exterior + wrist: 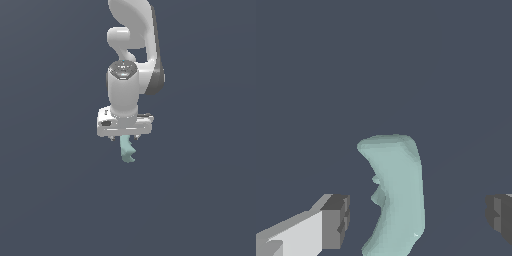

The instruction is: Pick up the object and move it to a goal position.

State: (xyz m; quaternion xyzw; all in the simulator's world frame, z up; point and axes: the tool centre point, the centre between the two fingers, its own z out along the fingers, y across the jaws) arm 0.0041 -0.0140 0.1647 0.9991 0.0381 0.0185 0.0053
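Observation:
The object (127,150) is a small pale teal curvy piece with a notched, hooked end. In the exterior view it shows just below the white gripper (124,138), which points down over it. In the wrist view the object (397,192) lies between the two dark fingertips (335,220), with a gap on each side. The gripper (417,217) is open and touches nothing. The top of the object is hidden in the exterior view.
A plain dark grey-blue surface (50,200) fills both views. The white arm (131,45) rises behind the gripper. No other objects or goal marker show.

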